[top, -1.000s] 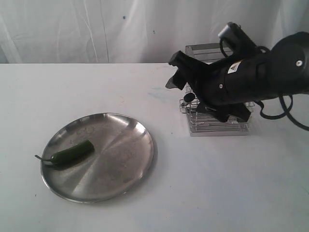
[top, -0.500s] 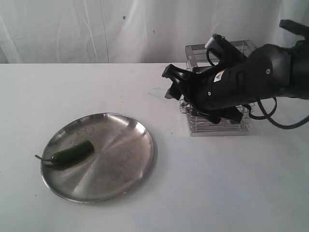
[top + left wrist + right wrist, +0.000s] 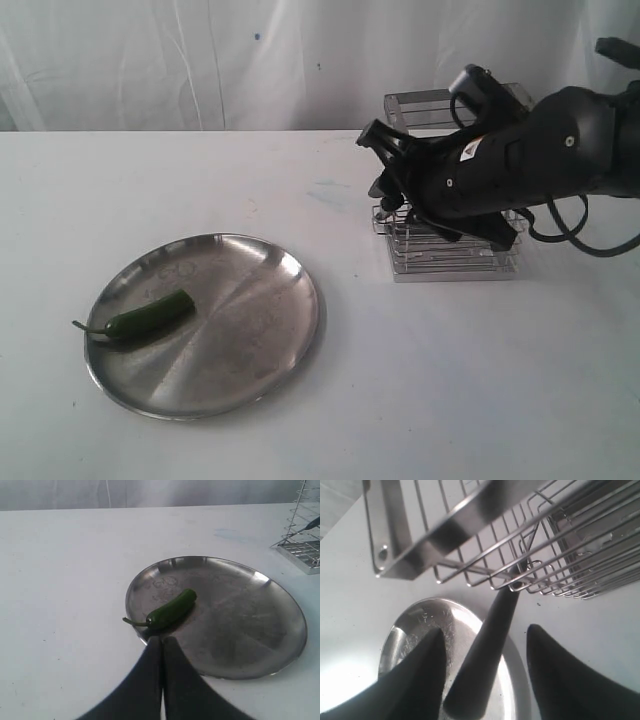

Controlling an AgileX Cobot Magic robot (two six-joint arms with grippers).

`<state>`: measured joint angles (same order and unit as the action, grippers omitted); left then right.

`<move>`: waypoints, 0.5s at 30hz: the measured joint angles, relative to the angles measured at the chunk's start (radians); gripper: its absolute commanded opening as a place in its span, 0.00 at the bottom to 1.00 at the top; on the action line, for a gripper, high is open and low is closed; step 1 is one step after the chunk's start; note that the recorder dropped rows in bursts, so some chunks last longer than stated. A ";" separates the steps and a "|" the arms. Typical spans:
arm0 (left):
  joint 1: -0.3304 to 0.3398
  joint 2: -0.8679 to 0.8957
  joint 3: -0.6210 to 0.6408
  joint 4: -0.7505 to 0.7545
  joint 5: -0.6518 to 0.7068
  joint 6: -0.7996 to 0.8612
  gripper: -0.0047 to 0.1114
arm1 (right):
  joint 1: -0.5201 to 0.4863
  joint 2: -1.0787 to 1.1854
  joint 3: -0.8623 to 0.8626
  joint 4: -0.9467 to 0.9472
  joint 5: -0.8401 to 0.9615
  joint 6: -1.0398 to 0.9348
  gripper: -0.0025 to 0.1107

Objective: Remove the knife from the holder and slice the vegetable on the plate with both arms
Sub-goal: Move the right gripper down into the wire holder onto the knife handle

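The dark green chili (image 3: pixel 150 316) lies on the left part of the steel plate (image 3: pixel 250 300). In the left wrist view my left gripper (image 3: pixel 161 644) is shut and empty, its tips just short of the chili (image 3: pixel 171 611) at the plate's rim (image 3: pixel 240 630). The wire holder (image 3: pixel 440 262) stands at the right, half hidden by my right arm. The black knife handle (image 3: pixel 481 665) pokes out through the holder's bars (image 3: pixel 470 510); its blade is hidden. My right gripper (image 3: pixel 486 629) (image 3: pixel 383 165) is open, one finger on each side of the handle, not touching it.
A white cloth hangs behind the white table. The right arm's cable (image 3: pixel 590 245) loops beside the holder. The plate (image 3: pixel 415 625) shows below the right gripper's fingers.
My right arm dipped and swung left, then came back toward the holder's left side. Chili and plate have not moved.
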<state>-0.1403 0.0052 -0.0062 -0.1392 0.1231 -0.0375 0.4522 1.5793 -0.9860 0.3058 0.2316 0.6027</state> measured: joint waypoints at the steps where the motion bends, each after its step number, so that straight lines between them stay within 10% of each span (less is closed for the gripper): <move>1: 0.000 0.000 0.000 0.000 0.000 0.000 0.04 | -0.002 0.000 0.000 0.000 -0.002 0.000 0.37; 15: 0.000 0.000 0.000 0.000 0.000 0.000 0.04 | -0.002 0.000 -0.028 0.000 0.028 -0.027 0.24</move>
<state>-0.1403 0.0052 -0.0062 -0.1392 0.1231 -0.0375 0.4501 1.5793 -1.0143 0.3058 0.2591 0.5758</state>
